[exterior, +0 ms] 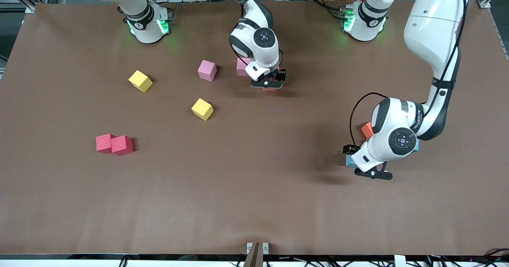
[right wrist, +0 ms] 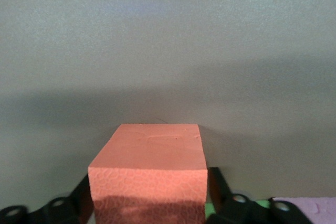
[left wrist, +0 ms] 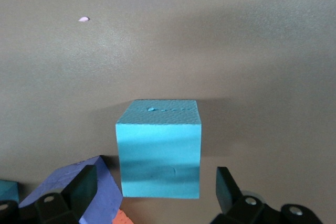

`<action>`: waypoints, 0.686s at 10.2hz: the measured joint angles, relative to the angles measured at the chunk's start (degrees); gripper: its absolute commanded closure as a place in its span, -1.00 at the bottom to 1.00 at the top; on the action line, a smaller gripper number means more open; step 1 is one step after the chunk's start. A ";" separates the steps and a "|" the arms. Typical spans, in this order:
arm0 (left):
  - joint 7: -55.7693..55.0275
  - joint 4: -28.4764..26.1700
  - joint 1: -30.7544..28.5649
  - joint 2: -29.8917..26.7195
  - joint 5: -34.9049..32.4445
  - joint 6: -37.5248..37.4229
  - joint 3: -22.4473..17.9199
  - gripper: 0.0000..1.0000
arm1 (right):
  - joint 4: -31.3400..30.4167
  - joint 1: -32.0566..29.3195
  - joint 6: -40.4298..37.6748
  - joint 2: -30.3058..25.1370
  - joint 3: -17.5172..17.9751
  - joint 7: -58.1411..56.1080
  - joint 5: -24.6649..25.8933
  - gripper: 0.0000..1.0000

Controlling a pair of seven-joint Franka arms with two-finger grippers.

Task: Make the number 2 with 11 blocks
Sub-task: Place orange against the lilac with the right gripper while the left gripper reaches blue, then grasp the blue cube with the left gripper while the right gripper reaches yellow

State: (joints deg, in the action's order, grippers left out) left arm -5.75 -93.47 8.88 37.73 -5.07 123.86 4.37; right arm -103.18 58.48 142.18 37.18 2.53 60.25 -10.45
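The left gripper [exterior: 373, 174] hangs wide open over a light blue cube [left wrist: 159, 148] at the left arm's end of the brown table [exterior: 254, 203]. Two red cubes [exterior: 114, 144] touch each other. Farther up, the right gripper [exterior: 267, 84] straddles an orange cube [right wrist: 148, 174], fingers looking spread, beside a pink cube [exterior: 242, 66].

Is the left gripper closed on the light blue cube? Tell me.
No: the left gripper stands open, fingers apart on either side of the light blue cube, clear gaps showing.
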 measured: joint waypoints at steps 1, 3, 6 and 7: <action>0.00 0.17 0.00 0.35 0.00 0.24 0.00 -1.00 | 0.20 -0.34 0.10 -0.07 -0.03 -0.01 -0.73 -1.00; 0.00 0.47 -0.01 0.89 0.00 1.27 -0.02 -1.00 | 0.63 -1.01 0.12 -0.67 -0.21 -0.53 -0.83 -1.00; -0.05 0.66 -0.03 1.42 0.05 2.02 -0.05 -1.00 | 0.75 -3.19 -2.25 -3.13 -0.46 -4.91 -0.82 -1.00; -0.06 0.66 -0.10 1.54 0.29 2.05 -0.08 -0.91 | 0.77 -4.20 -3.73 -4.23 -0.74 -7.53 -0.76 -1.00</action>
State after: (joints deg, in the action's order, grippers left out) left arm -5.80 -92.81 8.77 39.28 -4.78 125.90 4.29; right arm -102.41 54.27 138.45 32.95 1.80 52.72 -11.21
